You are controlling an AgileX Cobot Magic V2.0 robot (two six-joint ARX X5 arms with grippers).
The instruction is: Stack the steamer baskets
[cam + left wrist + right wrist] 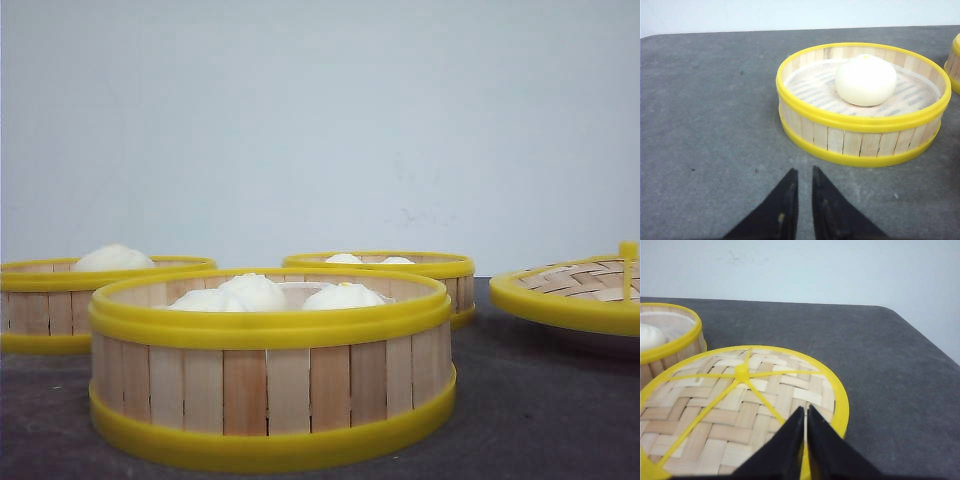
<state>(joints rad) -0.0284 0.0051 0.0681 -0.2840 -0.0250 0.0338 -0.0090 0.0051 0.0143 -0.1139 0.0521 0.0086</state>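
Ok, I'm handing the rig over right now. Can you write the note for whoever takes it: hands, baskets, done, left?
Left hand: nearly shut, empty, over bare table short of the left basket, which holds one bun.
Right hand: nearly shut, empty, over the near edge of the lid; contact unclear.
Baskets: three, all standing apart on the table. Front view: left basket at left, front basket nearest with three buns, back basket behind it. The lid sits at right.
Done: nothing stacked yet.
Left: stack all three baskets.
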